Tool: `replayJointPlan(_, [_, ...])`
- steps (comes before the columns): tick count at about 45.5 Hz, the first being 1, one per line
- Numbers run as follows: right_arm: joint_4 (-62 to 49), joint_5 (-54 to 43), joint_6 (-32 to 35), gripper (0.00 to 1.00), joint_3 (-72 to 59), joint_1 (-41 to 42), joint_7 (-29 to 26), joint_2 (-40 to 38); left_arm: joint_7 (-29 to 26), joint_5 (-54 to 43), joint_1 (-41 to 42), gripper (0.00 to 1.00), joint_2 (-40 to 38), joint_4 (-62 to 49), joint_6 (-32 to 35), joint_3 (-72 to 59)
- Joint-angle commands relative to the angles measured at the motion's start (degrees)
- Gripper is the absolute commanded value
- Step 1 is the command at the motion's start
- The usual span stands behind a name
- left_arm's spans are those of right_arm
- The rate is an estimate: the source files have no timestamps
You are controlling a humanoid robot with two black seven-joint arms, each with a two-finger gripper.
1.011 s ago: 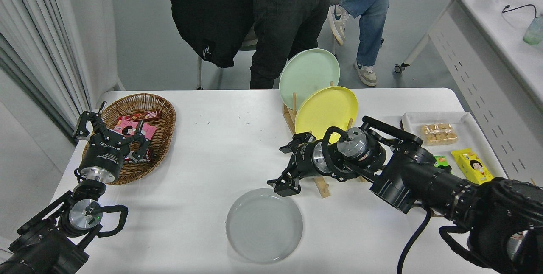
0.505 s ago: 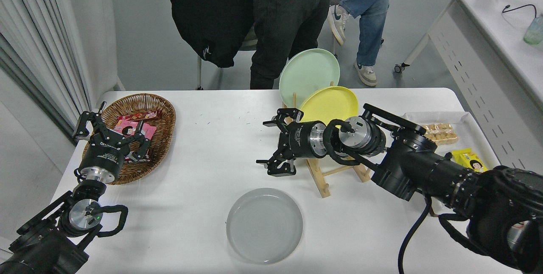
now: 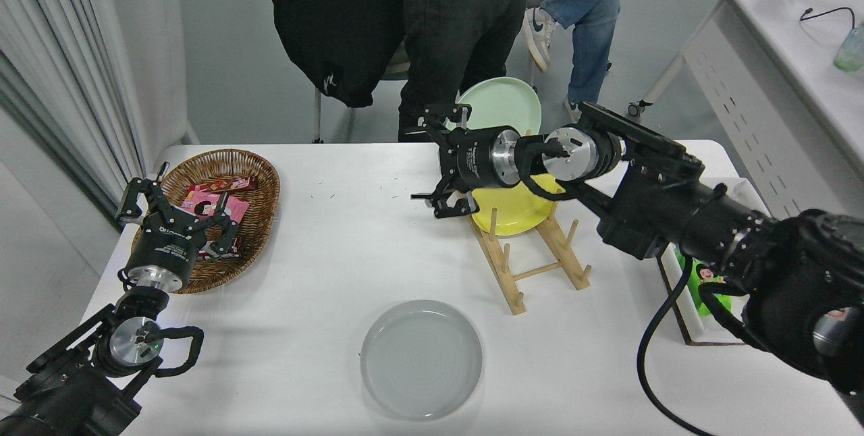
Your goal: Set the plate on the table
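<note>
The light grey plate (image 3: pixel 421 358) lies flat on the white table (image 3: pixel 337 254) near its front edge. My right gripper (image 3: pixel 437 156) is open and empty, raised well above and behind the plate, at the far left end of the wooden plate rack (image 3: pixel 533 267). A yellow plate (image 3: pixel 516 210) and a mint green plate (image 3: pixel 503 104) stand in the rack, partly hidden by my right arm. My left gripper (image 3: pixel 177 210) is open and parked at the lower left over the basket's edge.
A wicker basket (image 3: pixel 219 213) with snack packs sits at the left. A white tray (image 3: pixel 682 287) with snacks lies at the right, mostly hidden by my arm. A person's legs (image 3: pixel 452 38) stand at the table's far side. A white desk (image 3: pixel 790 51) is at the upper right.
My right gripper has risen and drawn back away from the grey plate, toward the rack's far end. The plate stays flat on the table. The left arm has not moved.
</note>
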Motion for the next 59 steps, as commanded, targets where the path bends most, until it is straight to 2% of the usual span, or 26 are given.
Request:
replayJointPlan(1, [-11.61,-4.18,3.55,0.99,-0.16,8.59,0.11,-0.01,0.0,0.01,0.0,0.98,0.0,0.03,0.0,0.0])
replayJointPlan(4, [-14.76,-4.79,3.55,0.99,-1.31,10.17,1.25,-0.01,0.0,0.01,0.0,0.98,0.0,0.03,0.0,0.0])
replayJointPlan(11, [-19.87,-7.96,3.63,0.99,-4.3,12.02,9.33,-0.01,0.0,0.01,0.0,0.98,0.0,0.03,0.0,0.0])
replayJointPlan(19, [-21.27,-8.04,2.85,0.99,-3.86,13.61,13.11,-0.01,0.0,0.01,0.0,0.98,0.0,0.03,0.0,0.0])
replayJointPlan(22, [-23.29,-8.04,3.11,0.99,-4.21,13.43,18.02,-0.01,0.0,0.01,0.0,0.98,0.0,0.03,0.0,0.0])
replayJointPlan(26, [-25.05,-8.04,2.85,1.0,-4.39,13.08,29.26,-0.01,0.0,0.01,0.0,0.98,0.0,0.03,0.0,0.0])
replayJointPlan(27, [-25.93,-8.04,2.85,0.99,-4.39,12.99,33.9,-0.01,0.0,0.01,0.0,0.98,0.0,0.03,0.0,0.0])
replayJointPlan(30, [-26.99,-8.04,3.11,1.0,-4.56,12.9,37.54,-0.01,0.0,0.01,0.0,0.98,0.0,0.03,0.0,0.0])
replayJointPlan(39, [-27.17,-8.22,2.93,1.0,-5.35,10.8,37.9,-0.01,0.0,0.01,0.0,0.98,0.0,0.03,0.0,0.0])
replayJointPlan(51, [-28.13,-5.94,2.85,1.0,-3.77,6.58,37.82,-7.47,0.0,0.01,0.0,0.98,0.0,0.03,0.0,0.0])
replayJointPlan(59, [-27.61,-4.62,3.11,1.0,-1.66,4.82,37.82,-8.53,0.0,0.01,0.0,0.98,0.0,0.03,0.0,0.0])
